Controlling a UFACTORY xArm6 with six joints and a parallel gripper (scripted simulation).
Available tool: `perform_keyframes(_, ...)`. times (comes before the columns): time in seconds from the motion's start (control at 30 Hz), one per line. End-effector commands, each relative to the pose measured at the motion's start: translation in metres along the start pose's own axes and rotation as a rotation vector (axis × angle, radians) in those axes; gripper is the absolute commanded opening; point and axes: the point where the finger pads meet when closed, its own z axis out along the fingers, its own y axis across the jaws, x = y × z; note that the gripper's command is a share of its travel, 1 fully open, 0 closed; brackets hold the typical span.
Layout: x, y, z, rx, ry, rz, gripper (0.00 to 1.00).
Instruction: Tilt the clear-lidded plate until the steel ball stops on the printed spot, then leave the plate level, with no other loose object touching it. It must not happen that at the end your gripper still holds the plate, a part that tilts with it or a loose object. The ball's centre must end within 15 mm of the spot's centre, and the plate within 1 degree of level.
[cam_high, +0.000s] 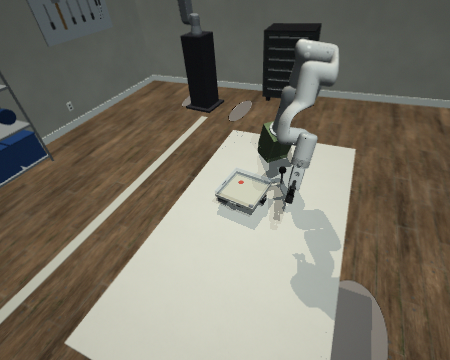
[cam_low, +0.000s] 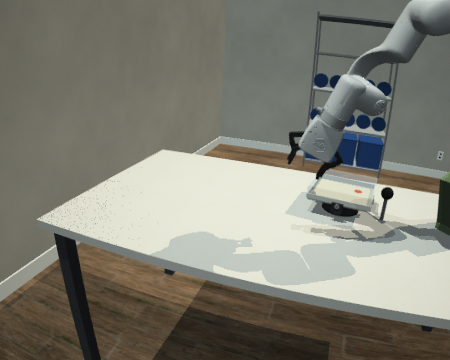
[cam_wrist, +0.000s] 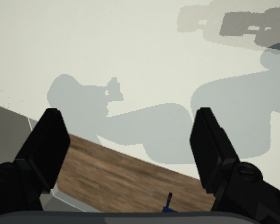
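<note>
The clear-lidded plate (cam_high: 233, 201) (cam_low: 340, 202) stands on a dark round base on the table. Its printed red spot (cam_high: 241, 182) (cam_low: 358, 191) shows through the lid. A small grey dot at the plate's near corner in the top view may be the steel ball; I cannot tell for certain. Whether the plate is exactly level cannot be told. A post with a black knob (cam_high: 282, 170) (cam_low: 387, 193) stands beside the plate. My gripper (cam_high: 290, 195) (cam_low: 304, 170) (cam_wrist: 129, 124) is open, with nothing between its fingers. It hangs tilted above the table, to the right of the plate in the top view.
The white table (cam_high: 200, 280) (cam_low: 150, 200) carries shadows of the arm. A dark green block (cam_high: 272, 143) (cam_low: 444, 205) stands at the arm's base, beyond the knob. The wrist view shows table top, its edge and wooden floor (cam_wrist: 120, 170), but no plate.
</note>
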Motion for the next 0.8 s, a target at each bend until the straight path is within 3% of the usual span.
perform_keyframes(0.0,0.007,0.008,-0.007,-0.015,0.006,0.054,1.00)
perform_keyframes(0.3,0.007,0.008,-0.007,-0.015,0.006,0.054,1.00)
perform_keyframes(0.4,0.024,0.037,-0.021,-0.066,0.025,0.194,1.00)
perform_keyframes(0.77,0.037,0.064,-0.032,-0.111,0.038,0.310,1.00)
